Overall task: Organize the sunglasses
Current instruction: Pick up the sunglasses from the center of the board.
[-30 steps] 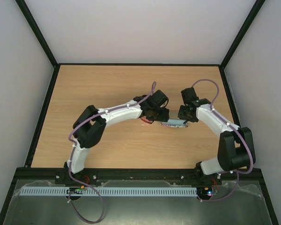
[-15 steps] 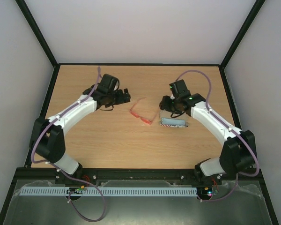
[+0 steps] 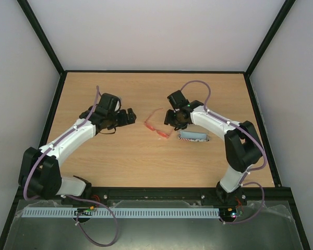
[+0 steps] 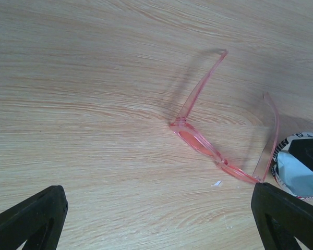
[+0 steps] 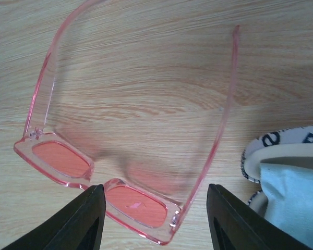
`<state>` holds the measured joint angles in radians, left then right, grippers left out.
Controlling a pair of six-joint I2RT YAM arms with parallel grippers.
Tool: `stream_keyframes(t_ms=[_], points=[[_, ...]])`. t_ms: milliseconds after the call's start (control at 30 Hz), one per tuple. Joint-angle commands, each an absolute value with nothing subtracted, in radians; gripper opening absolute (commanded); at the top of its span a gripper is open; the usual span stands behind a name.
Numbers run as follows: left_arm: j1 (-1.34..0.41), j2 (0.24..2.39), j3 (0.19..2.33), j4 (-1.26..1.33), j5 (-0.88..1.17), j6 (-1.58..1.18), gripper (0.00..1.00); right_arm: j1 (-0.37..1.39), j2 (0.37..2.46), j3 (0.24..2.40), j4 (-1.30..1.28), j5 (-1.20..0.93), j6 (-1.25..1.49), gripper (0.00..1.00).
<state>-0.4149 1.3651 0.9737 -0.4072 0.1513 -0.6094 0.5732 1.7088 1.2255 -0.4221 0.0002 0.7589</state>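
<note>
Nearest: oval stars-and-stripes case, right of table centre, pale blue cloth showing inside. Just beside it, toward left edge: translucent red-orange sunglasses, temples unfolded, on wooden tabletop near centre. Beyond: right gripper over frame, jaws spread, holding nothing. Farther left: left gripper, apart from glasses, jaws wide, empty.

- Your table is light wood-grain board.
- You'll see the sunglasses lying on it, temples unfolded.
- Just beside them lies the patterned case.
</note>
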Motion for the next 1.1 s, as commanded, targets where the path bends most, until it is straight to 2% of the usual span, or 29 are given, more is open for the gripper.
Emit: stream_keyframes(t_ms=[0, 600, 1067], points=[[-0.393, 1.344, 0.952, -0.380, 0.193, -0.586, 0.99, 0.603, 1.753, 1.285, -0.485, 0.076, 0.801, 0.55], [-0.355, 1.321, 0.907, -0.357, 0.234, -0.573, 0.99, 0.607, 1.864, 1.314, -0.539, 0.188, 0.798, 0.55], [-0.354, 1.317, 0.907, -0.356, 0.239, -0.574, 0.99, 0.607, 1.937, 1.337, -0.512, 0.168, 0.793, 0.40]])
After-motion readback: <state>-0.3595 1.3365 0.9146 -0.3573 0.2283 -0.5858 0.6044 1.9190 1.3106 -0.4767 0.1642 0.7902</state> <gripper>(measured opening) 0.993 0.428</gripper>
